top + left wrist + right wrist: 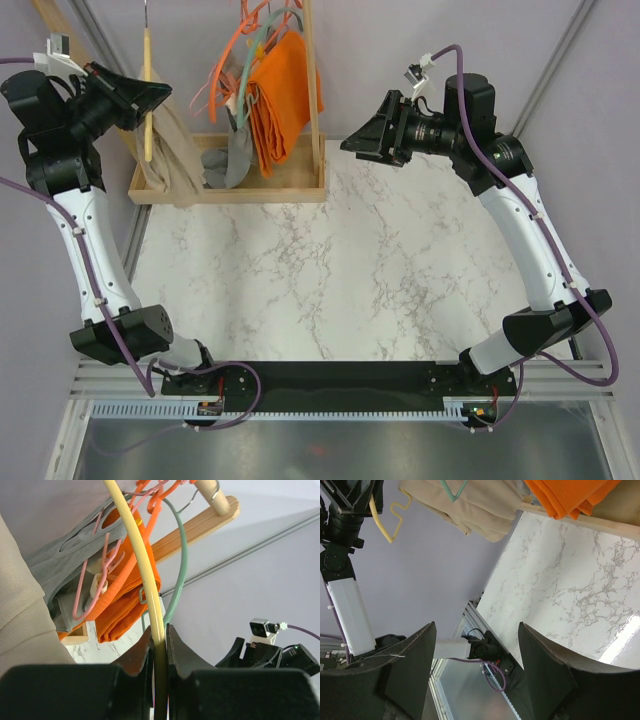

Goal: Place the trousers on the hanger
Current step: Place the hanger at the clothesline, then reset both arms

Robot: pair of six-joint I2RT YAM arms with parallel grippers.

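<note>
**Trousers upper left, at the left hand**

Trousers hang against the hanger, long axis down-frame toward the wooden tray. The left hand pinches the hanger's yellow bar. The right hand, spread and empty, sits well apart at upper right, so the left is nearer.

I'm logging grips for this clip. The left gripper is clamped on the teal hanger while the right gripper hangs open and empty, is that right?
Not quite. The left gripper is clamped on the pale yellow hanger, as the left wrist view shows. The rest stands: the right gripper hangs open and empty.
</note>
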